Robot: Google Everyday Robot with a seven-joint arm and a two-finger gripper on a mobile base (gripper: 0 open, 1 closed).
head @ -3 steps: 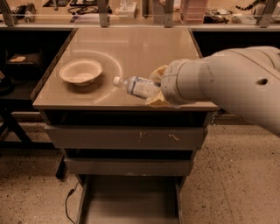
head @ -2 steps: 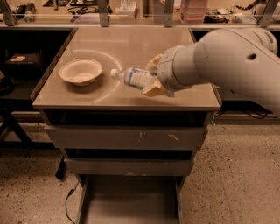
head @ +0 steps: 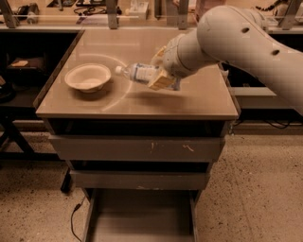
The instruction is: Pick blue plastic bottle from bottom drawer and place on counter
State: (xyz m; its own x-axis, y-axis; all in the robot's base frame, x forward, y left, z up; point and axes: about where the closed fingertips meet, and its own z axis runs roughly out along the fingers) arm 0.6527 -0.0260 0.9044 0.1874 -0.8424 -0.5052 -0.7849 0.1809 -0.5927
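Observation:
My gripper [head: 160,71] is over the middle of the counter [head: 199,101] and is shut on the blue plastic bottle [head: 138,73]. The bottle lies nearly level, cap pointing left toward the white bowl [head: 88,77], and is held a little above the counter's surface; its shadow shows beneath it. The bottom drawer [head: 142,215] stands pulled open at the foot of the cabinet, and its grey floor shows nothing on it. My pale arm reaches in from the upper right.
The white bowl sits on the counter's left part. A closed drawer front [head: 137,149] with pale scratches lies under the counter. A cluttered bench with metal posts [head: 112,14] runs behind. A black cable [head: 74,217] lies on the floor at the left.
My gripper has carried the bottle farther back over the counter, from near its front edge toward the middle. The arm has moved back with it.

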